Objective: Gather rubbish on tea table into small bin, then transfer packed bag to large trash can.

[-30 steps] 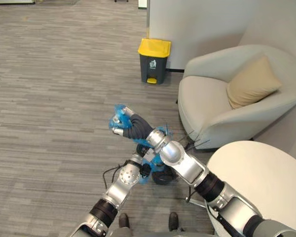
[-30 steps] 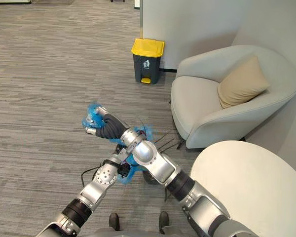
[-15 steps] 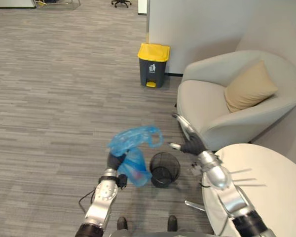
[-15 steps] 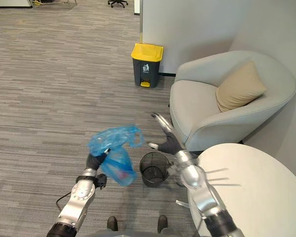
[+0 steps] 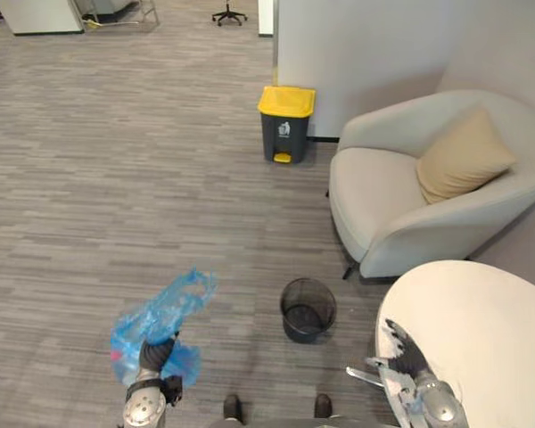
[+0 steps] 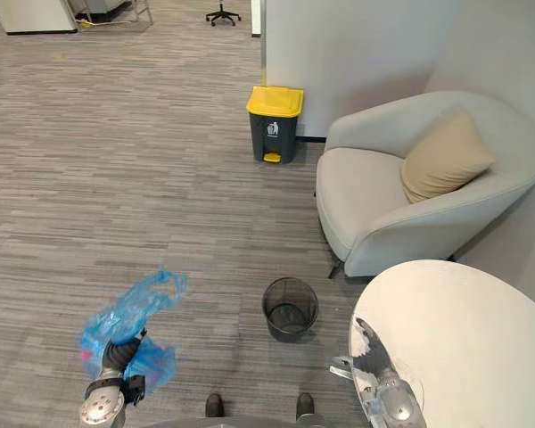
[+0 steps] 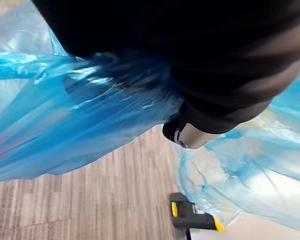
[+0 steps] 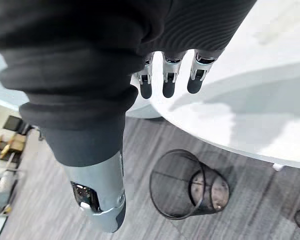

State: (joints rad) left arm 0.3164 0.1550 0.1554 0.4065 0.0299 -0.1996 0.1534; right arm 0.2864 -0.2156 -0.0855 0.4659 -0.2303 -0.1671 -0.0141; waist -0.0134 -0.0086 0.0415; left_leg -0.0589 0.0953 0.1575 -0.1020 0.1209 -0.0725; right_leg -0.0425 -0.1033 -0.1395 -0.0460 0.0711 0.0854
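Left wrist view: left hand [image 7: 189, 136] fingers mostly buried in blue bag [image 7: 65, 115], clamped on bunched plastic; contents unreadable. Bag hangs at 8 o'clock of mesh bin [image 5: 308, 309], well apart from it; half second ago just beside it. Right hand [image 8: 169, 82] fingers straight, apart, low over tea table [image 5: 490, 321] edge; earlier raised near armchair [image 5: 401, 196].

I look down on a grey plank-patterned floor [image 5: 116, 178] that carries it all — the small black mesh bin [image 5: 308, 309] stands near the round white tea table [image 5: 490, 312], the pale armchair [image 5: 401, 209] stands beyond them, and the yellow-lidded trash can [image 5: 286, 125] sits by the wall [image 5: 366, 53], well apart from the bin
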